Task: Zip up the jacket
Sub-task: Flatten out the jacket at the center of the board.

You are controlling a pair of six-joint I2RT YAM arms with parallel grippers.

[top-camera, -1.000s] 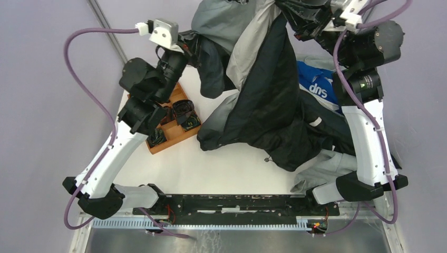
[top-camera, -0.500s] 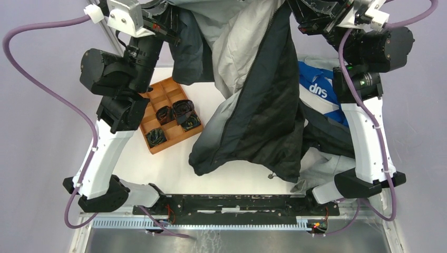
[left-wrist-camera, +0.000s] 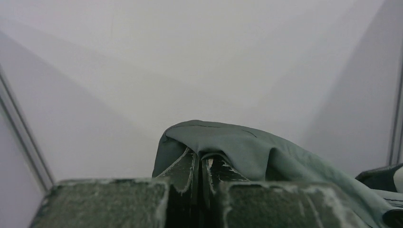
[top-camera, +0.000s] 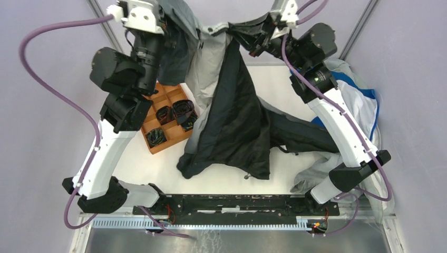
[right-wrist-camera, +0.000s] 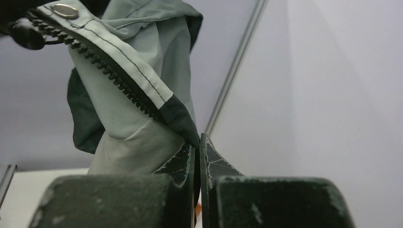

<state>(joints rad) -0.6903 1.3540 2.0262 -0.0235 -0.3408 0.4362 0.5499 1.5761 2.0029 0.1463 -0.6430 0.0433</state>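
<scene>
The left arm point(top-camera: 113, 142) stands tall from its base, wrist high at the far left; the right arm point(top-camera: 337, 121) slants up and inward from the right; the left gripper point(left-wrist-camera: 201, 161) has its 2 jaws pinched onto a fold of the jacket point(top-camera: 232, 116); the right gripper point(right-wrist-camera: 198, 147) jaws clamp its zipper edge.

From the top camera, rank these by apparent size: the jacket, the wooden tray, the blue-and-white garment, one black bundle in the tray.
1. jacket, hanging nearer the camera.
2. blue-and-white garment and wooden tray: both partly hidden, too alike to rank.
3. black bundle.
</scene>
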